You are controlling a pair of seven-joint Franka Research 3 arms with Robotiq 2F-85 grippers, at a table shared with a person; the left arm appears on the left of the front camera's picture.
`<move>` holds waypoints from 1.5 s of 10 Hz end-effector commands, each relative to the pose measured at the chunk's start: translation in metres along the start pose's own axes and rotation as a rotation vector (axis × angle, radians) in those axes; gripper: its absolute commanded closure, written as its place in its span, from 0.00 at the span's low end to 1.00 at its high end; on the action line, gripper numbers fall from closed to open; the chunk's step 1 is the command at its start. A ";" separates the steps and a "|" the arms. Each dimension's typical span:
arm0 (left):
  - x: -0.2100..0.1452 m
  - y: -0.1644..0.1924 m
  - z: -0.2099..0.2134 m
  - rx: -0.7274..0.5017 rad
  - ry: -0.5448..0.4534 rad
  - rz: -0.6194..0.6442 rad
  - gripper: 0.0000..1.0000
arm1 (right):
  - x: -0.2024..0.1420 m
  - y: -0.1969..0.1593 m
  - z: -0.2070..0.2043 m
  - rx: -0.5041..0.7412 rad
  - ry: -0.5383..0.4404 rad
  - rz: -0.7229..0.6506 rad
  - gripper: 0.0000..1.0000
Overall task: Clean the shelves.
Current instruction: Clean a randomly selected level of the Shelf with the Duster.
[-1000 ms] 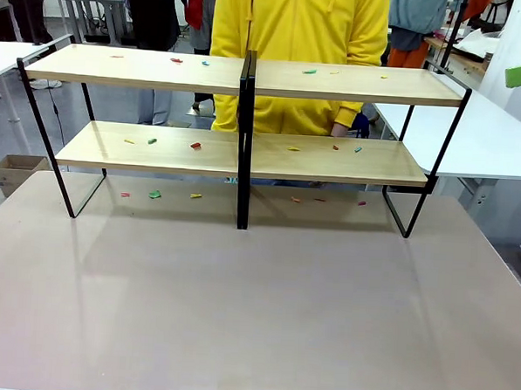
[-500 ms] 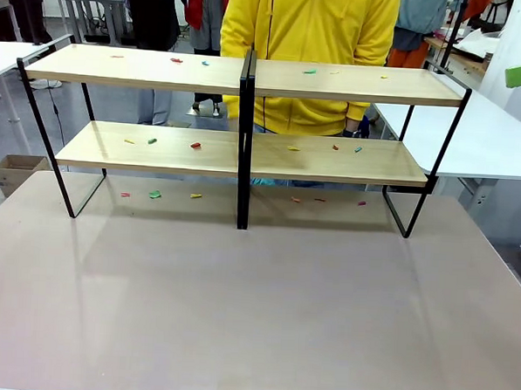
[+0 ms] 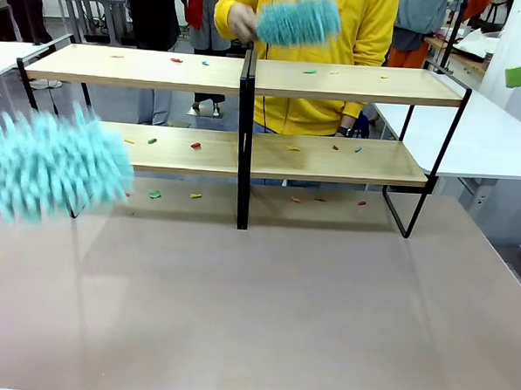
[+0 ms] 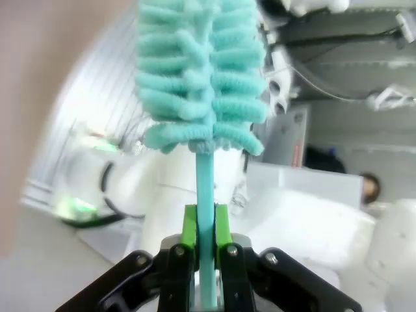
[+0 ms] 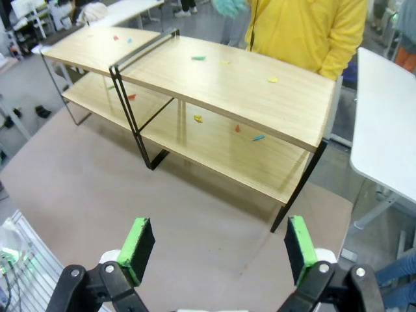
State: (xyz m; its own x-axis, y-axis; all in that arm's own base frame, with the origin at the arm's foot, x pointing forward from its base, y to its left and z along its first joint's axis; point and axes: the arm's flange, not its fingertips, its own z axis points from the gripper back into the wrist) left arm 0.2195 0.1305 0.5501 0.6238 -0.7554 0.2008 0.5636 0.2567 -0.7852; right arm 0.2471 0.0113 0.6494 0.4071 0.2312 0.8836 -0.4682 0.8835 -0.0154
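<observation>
Left gripper [image 4: 205, 229] clamped on teal duster [image 4: 201, 78], right gripper [image 5: 219, 244] apart, shelves [image 3: 354, 83] lengthwise left-right.

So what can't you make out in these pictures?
Front view: robot's duster blurred, cut off by the left edge.
Front view: person's duster and hand smeared.
Front view: coloured scraps on the shelves too small to identify.
Left wrist view: robot's duster tip cut by the top edge above the two claws; background blurred.
</observation>
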 end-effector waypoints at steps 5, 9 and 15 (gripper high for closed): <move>0.039 0.052 -0.066 0.162 0.047 0.094 0.88 | 0.000 -0.001 0.000 0.004 -0.001 -0.002 0.00; 0.060 0.072 -0.087 0.254 -0.089 0.228 0.88 | 0.000 -0.001 0.000 0.004 -0.001 -0.002 0.00; 0.173 0.124 -0.139 0.205 -0.273 0.528 0.88 | 0.000 -0.001 0.000 0.004 -0.001 -0.002 0.00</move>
State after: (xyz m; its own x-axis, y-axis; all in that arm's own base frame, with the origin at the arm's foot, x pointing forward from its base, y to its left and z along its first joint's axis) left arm 0.3239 -0.0410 0.4094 0.9316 -0.3630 -0.0184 0.2560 0.6912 -0.6758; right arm 0.2470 0.0113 0.6494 0.4071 0.2311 0.8837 -0.4682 0.8835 -0.0154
